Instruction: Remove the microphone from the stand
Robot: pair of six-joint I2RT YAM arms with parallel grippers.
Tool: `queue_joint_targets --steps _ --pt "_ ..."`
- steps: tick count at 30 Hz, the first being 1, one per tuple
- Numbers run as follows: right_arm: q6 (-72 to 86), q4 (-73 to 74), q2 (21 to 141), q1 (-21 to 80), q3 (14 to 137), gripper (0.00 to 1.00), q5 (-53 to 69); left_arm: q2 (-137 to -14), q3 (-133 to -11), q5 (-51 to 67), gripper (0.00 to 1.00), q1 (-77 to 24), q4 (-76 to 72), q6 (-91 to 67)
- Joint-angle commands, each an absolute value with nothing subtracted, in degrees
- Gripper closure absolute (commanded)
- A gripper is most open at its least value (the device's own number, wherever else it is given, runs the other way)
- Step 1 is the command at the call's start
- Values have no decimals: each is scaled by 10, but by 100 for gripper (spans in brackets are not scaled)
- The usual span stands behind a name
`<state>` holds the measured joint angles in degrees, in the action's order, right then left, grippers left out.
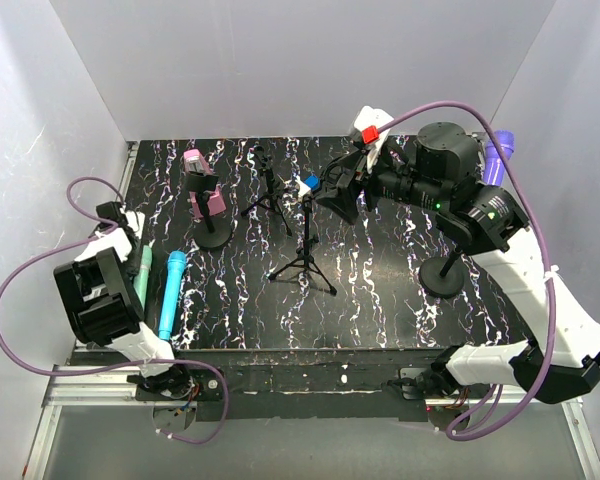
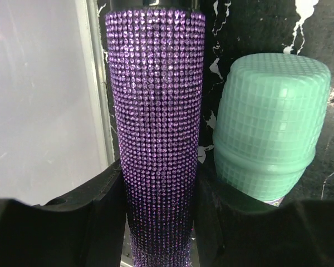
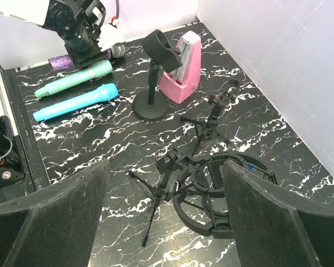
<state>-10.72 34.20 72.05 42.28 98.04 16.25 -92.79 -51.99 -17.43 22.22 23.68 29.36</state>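
Microphone [image 2: 156, 122], purple and sequinned, is clamped in the left gripper [image 2: 156, 222] at the 9 o'clock edge of the tabletop [image 1: 380, 310], close beside the green microphone [image 2: 270, 122], probably to lie in that row; the right gripper [image 3: 167, 217] hangs spread wide over the tripod stand [image 3: 170, 169], holding nothing

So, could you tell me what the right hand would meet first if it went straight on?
Probably the black shock-mount ring at the near tripod stand, dead ahead of the right hand; depth is unclear.
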Motion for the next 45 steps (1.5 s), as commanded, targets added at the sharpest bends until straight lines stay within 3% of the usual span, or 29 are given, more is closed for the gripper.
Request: queue_joint_targets --steps 1,13,21,25,45 --pt "-113 326 701 425 983 12 154 -933 -563 -59 100 257 301 296" --pt "-112 325 702 424 979 12 160 -928 -528 -8 100 265 334 310" --pt "-109 328 705 424 981 13 165 -937 -514 -11 59 265 353 304" --pt "-109 332 708 424 985 13 166 -937 -510 -20 48 265 351 303" --pt "-109 328 707 424 978 13 167 -929 -594 0 40 265 425 244"
